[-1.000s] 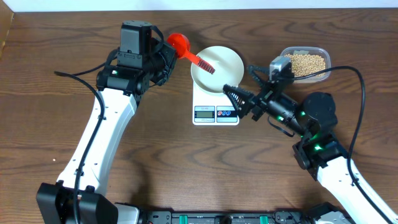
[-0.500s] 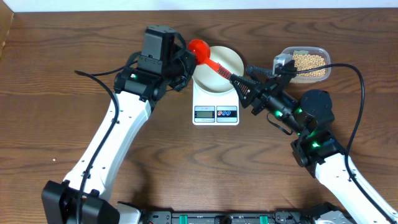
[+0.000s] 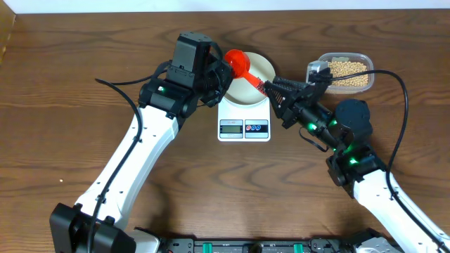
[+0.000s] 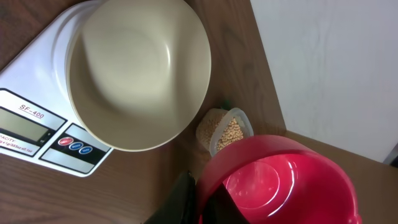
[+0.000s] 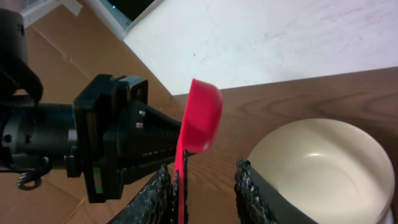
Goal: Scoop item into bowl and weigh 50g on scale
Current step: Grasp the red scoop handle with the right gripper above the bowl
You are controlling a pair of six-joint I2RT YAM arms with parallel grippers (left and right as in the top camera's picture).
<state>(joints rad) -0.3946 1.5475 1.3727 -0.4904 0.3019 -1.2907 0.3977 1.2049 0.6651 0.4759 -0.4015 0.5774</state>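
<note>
The red scoop point(image 3: 238, 62) hangs over the left rim of the cream bowl point(image 3: 249, 83), which sits on the white scale point(image 3: 244, 121). My left gripper point(image 3: 219, 70) is shut on the scoop's cup end point(image 4: 280, 180). The scoop's handle point(image 5: 180, 180) runs between the fingers of my right gripper point(image 5: 202, 186). It lies against the left finger point(image 5: 155, 199), with a gap to the right finger point(image 5: 252, 193), so the jaws stand open. In the overhead view the right gripper point(image 3: 271, 88) is at the bowl's right edge. The beans point(image 3: 346, 70) fill a clear tub. The bowl point(image 4: 137, 74) is empty.
The clear tub point(image 3: 358, 83) stands at the back right, close behind my right arm. The scale's display and buttons point(image 3: 244, 127) face the front. A pale wall runs just behind the table's back edge point(image 3: 316, 10). Cables trail from both arms.
My left arm has carried the scoop rightward to the bowl. My right gripper has moved slightly down around the scoop's handle, and its jaws have narrowed.
</note>
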